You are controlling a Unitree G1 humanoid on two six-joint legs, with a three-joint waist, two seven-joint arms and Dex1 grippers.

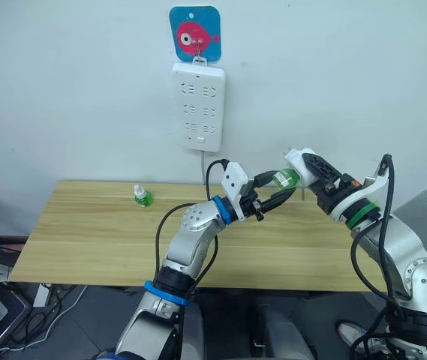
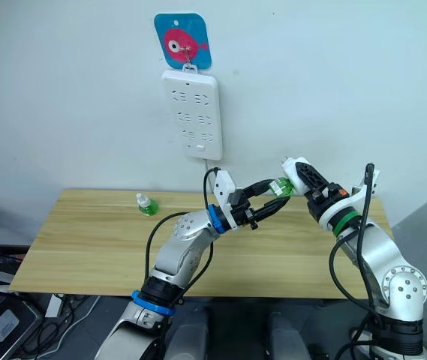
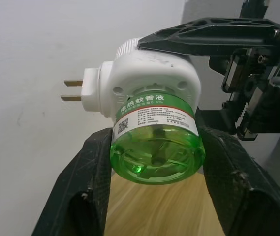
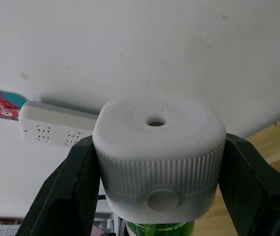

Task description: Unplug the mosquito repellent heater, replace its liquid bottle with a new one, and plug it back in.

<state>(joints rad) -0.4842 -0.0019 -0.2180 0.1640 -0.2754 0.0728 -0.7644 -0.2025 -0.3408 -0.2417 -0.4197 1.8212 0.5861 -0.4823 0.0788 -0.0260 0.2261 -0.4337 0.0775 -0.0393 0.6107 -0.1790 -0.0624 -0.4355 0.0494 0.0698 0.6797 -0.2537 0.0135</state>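
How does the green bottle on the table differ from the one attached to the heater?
The bottle on the table stands upright and alone, white cap on; the bottle in the heater is tipped sideways in mid-air, neck inside the mosquito repellent heater. The table bottle is untouched; the other is clamped by the left gripper, while the right gripper grips the heater. Both are clear green.

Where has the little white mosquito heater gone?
The mosquito repellent heater is in the air above the table's right part, held by the right gripper, while the left gripper clasps the green bottle screwed into it.
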